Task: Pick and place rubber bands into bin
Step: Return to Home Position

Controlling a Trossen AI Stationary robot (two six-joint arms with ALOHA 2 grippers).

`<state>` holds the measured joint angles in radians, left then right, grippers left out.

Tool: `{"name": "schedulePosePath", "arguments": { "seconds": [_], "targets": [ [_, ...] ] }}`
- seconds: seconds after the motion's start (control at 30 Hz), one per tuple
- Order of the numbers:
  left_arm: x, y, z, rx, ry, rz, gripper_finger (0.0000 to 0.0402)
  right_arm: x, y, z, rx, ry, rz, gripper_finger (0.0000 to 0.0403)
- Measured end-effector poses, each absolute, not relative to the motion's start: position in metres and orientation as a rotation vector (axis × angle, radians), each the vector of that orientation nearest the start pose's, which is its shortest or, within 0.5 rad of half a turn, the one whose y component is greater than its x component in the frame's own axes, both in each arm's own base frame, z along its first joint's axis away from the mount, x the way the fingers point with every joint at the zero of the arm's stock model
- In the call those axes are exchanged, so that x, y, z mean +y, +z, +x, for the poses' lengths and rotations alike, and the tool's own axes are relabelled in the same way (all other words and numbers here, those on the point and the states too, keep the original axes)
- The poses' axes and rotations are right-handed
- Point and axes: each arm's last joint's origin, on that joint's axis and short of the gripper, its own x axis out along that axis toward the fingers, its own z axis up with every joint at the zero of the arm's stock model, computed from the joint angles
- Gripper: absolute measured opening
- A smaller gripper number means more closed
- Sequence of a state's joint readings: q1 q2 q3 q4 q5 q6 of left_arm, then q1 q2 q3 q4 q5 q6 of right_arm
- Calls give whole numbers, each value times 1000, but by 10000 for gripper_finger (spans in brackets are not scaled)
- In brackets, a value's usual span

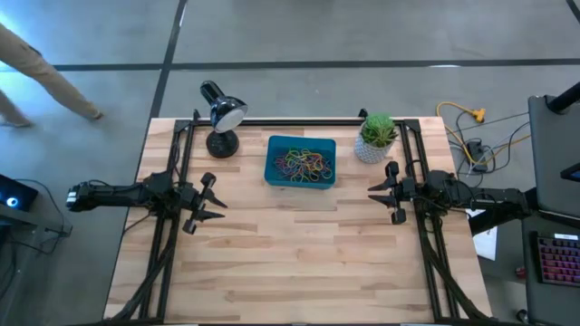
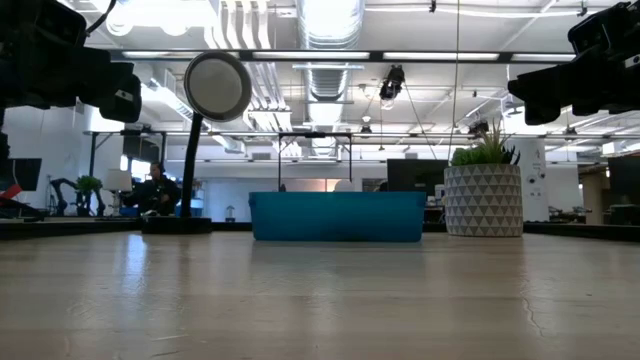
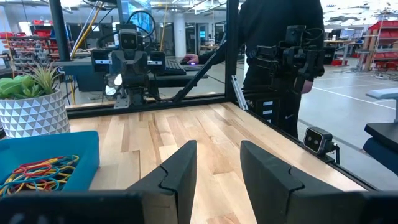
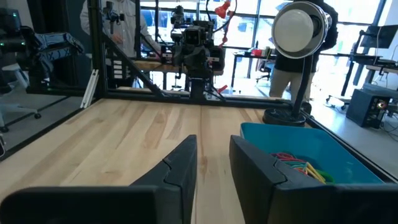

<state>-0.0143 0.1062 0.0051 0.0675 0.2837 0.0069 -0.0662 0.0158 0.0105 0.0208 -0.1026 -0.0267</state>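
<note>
The bin (image 1: 273, 147) is a shallow teal tray resting flat on the wooden table at its far middle; it also shows in the low view (image 2: 337, 217). A heap of mixed-colour rubber bands (image 1: 302, 165) lies inside it, and the heap also shows in both wrist views (image 3: 37, 174) (image 4: 298, 163). My left gripper (image 1: 216, 202) hovers level at the table's left, open, pointing toward the table's right, with nothing between its fingers (image 3: 180, 171). My right gripper (image 1: 373, 192) hovers level at the right, open and likewise holding nothing, pointing toward the left.
A black desk lamp (image 1: 222, 118) stands left of the bin and a white plant pot (image 1: 376, 138) right of it, both at the far edge. A person (image 1: 45, 72) walks beyond the far left corner. Bare wood (image 1: 299, 263) fills the near half.
</note>
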Motion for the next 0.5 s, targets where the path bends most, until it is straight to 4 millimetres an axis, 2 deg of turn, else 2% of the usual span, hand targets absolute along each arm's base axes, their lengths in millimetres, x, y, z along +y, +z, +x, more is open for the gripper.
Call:
{"name": "schedulePosePath", "arguments": {
  "seconds": [0.5],
  "targets": [
    [-10, 163, 103, 32, -298, 2, 109, -4, 168, 98, -16, 36, -28, 74]
  ]
}}
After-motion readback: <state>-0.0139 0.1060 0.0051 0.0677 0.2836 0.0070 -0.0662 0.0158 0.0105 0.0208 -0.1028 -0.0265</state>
